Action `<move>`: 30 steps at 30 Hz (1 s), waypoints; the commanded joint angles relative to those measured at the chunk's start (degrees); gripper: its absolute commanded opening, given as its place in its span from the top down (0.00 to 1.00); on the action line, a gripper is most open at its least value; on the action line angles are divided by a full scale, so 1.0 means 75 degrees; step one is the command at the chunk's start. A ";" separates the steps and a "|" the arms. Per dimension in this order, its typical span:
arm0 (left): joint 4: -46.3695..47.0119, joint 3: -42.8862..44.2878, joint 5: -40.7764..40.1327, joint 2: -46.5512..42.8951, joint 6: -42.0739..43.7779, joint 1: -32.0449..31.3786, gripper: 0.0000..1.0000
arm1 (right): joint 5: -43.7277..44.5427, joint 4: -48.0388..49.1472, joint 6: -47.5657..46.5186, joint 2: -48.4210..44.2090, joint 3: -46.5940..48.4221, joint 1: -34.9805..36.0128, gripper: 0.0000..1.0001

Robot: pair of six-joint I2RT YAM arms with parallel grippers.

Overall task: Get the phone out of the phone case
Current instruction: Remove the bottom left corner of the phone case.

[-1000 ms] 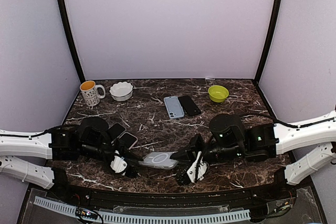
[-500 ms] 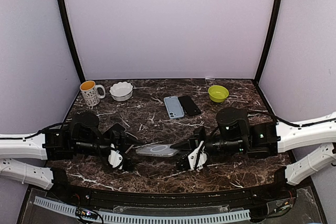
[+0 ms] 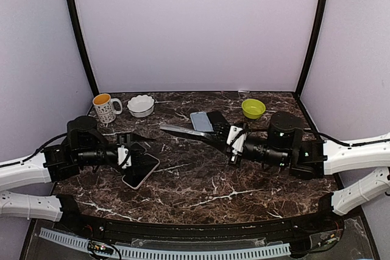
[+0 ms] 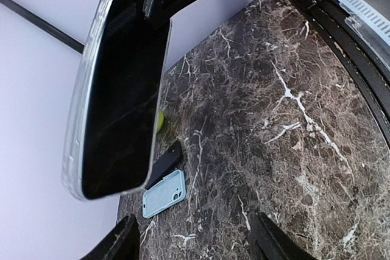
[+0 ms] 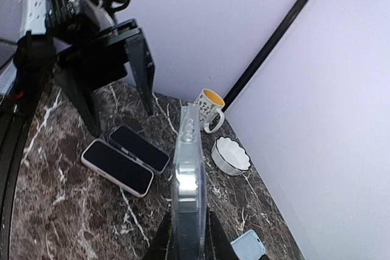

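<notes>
Table (image 3: 201, 181): dark marble top is carrying everything; both arms are reaching in from the left and right sides.
Right gripper (image 5: 187, 238): jaws are pinching tight on one end of the phone case and holding it up off the table, in front of the left arm.
Left gripper (image 4: 195, 245): jaws are standing wide apart with nothing between them, hovering low over the left side of the table, close to the phone case.
Phone case (image 5: 186, 150): clear shell is hanging in the air over the middle-back of the table, showing edge-on to the right wrist camera.
Phone (image 4: 119, 89): is sitting inside the clear case, dark screen facing the left wrist camera.
Mug (image 3: 105, 108): is standing upright at the back left corner, yellow inside.
White bowl (image 3: 141, 105): is sitting just beside the mug.
Green bowl (image 3: 253, 108): is sitting at the back right.
Pink-cased phone (image 3: 141, 170): is lying flat near the left gripper.
Black phone (image 5: 139, 148): is lying flat beside the pink-cased one.
Blue case (image 3: 201, 121): is lying at the back centre, partly behind the raised case.
Second black phone (image 3: 217, 117): is lying right alongside the blue case.
</notes>
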 commanded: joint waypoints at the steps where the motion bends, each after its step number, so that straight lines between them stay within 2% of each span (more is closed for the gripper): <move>1: 0.0725 0.0101 0.0975 -0.0264 -0.0986 0.0539 0.36 | 0.0223 0.1895 0.1471 -0.0435 0.0001 -0.0130 1.00; 5: 0.1302 0.0077 0.1795 -0.0398 -0.1792 0.1051 0.36 | -0.0050 0.2156 0.2273 -0.0673 0.0029 -0.0298 1.00; 12: 0.2709 0.0036 0.3592 -0.0369 -0.3437 0.1808 0.38 | -0.1773 0.2647 0.3190 -0.0904 -0.0006 -0.0432 1.00; 19: 0.3550 -0.0018 0.4828 -0.0169 -0.4288 0.1851 0.48 | -0.3083 0.2945 0.3937 -0.0481 0.0281 -0.0438 1.00; 23: 0.3994 -0.0022 0.5456 -0.0026 -0.4768 0.1851 0.54 | -0.3339 0.3242 0.4191 -0.0211 0.0352 -0.0432 1.00; 30: 0.3969 0.0027 0.6385 0.0145 -0.5037 0.1845 0.57 | -0.3620 0.3257 0.4220 0.0205 0.0634 -0.0420 1.00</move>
